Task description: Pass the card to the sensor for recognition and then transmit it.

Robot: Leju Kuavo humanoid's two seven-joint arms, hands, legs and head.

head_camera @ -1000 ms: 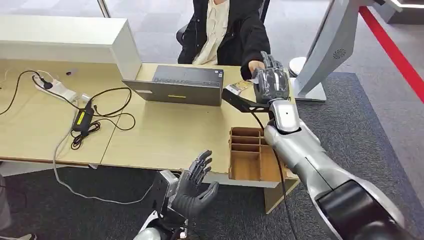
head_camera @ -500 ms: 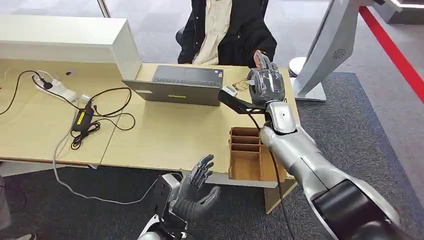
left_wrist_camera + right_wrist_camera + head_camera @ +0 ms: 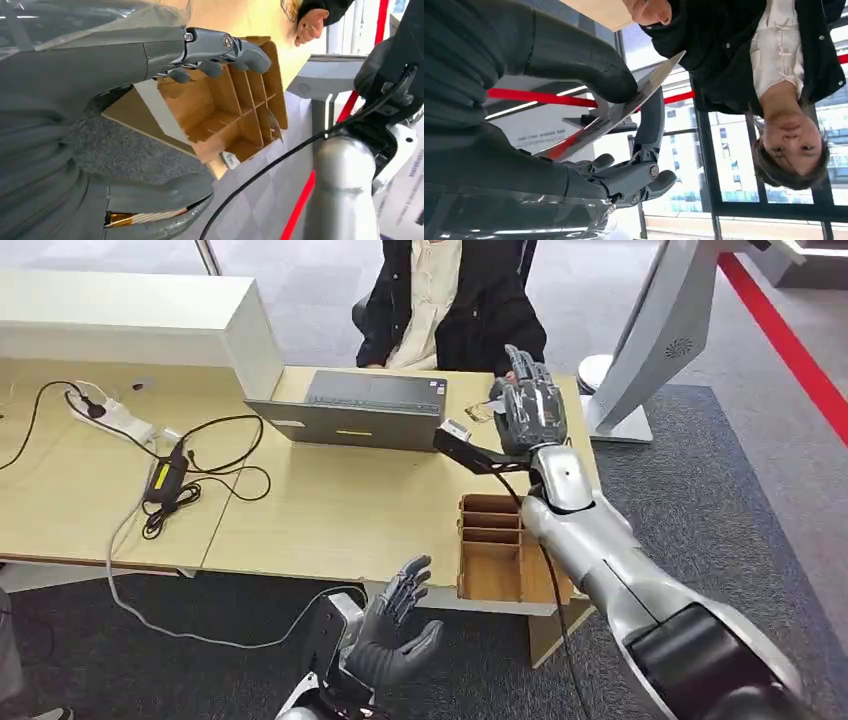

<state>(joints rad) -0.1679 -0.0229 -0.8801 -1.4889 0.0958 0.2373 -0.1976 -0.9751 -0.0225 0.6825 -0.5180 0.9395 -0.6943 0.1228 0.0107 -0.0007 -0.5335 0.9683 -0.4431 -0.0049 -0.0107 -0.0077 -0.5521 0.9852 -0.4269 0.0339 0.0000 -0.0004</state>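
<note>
Card [image 3: 624, 112] sits pinched in your right hand [image 3: 528, 412] — in the right wrist view the thick thumb presses one face and a dark finger [image 3: 651, 125] backs the other, with the rest of the fingers curled loosely below it. From the head view you have that hand raised over the far right part of the desk [image 3: 330, 510], just beyond the open laptop [image 3: 360, 410], with a small whitish corner of the card [image 3: 481, 411] poking out on its laptop side. A person in a dark jacket [image 3: 455, 300] sits across the desk directly behind the hand, and one of their hands [image 3: 649, 10] shows near the card's far edge in the right wrist view, not touching it. Your left hand [image 3: 395, 625] hangs low in front of the desk edge, palm sideways, fingers spread and holding nothing — its fingertips [image 3: 245, 50] show against the wooden divided tray [image 3: 495, 550] in the left wrist view. That tray rests at the near right edge of the desk, below your right forearm. A power strip [image 3: 115, 418] and a tangle of black cable [image 3: 190, 470] lie on the left part of the desk
</note>
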